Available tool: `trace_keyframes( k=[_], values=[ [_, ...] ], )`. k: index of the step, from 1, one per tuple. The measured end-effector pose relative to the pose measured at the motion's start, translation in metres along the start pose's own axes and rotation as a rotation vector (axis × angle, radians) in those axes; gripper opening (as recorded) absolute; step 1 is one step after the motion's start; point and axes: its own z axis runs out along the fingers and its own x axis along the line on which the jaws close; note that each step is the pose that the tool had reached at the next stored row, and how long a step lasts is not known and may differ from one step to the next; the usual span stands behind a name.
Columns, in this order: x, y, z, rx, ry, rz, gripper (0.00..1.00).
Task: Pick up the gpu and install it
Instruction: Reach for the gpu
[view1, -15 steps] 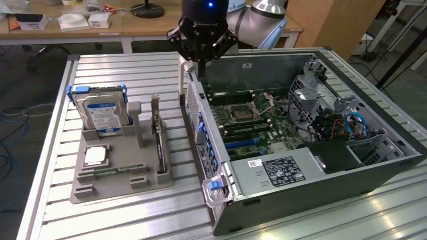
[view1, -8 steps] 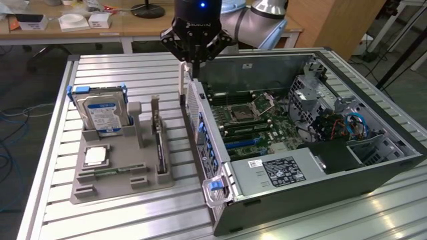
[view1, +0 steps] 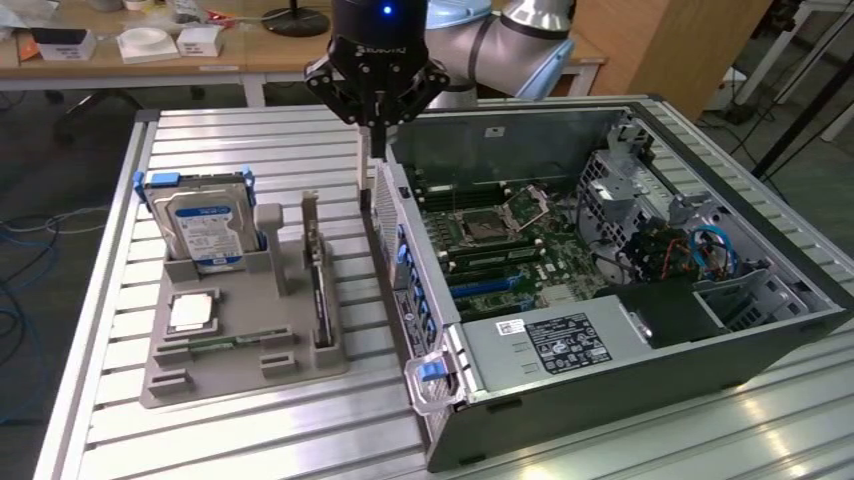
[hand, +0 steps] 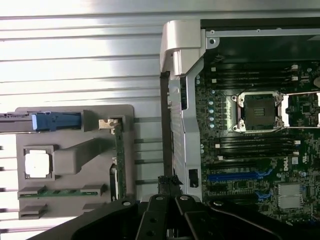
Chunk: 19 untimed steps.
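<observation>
The gpu (view1: 320, 285) stands on its long edge in a slot at the right side of the grey holder (view1: 240, 365), a thin dark card with its silver bracket end (hand: 107, 123) towards the far side. In the wrist view the gpu (hand: 119, 157) is a narrow green-edged strip. My gripper (view1: 379, 148) hangs above the far end of the open computer case's left wall, behind and to the exterior view's right of the gpu. Its fingers (hand: 165, 186) are pressed together with nothing between them.
The holder also carries a silver hard drive (view1: 200, 225) with blue rails, a square processor chip (view1: 194, 312) and a green memory stick (view1: 227, 342). Inside the case lie the motherboard (view1: 507, 240), blue expansion slots (hand: 240, 176) and a power supply (view1: 567, 340).
</observation>
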Motion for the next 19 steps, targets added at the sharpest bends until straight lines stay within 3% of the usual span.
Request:
trace_keyframes(
  k=[19],
  values=[
    [0.038, -0.0027, -0.0007, 0.0, 0.0001, -0.001, 0.11]
  ],
)
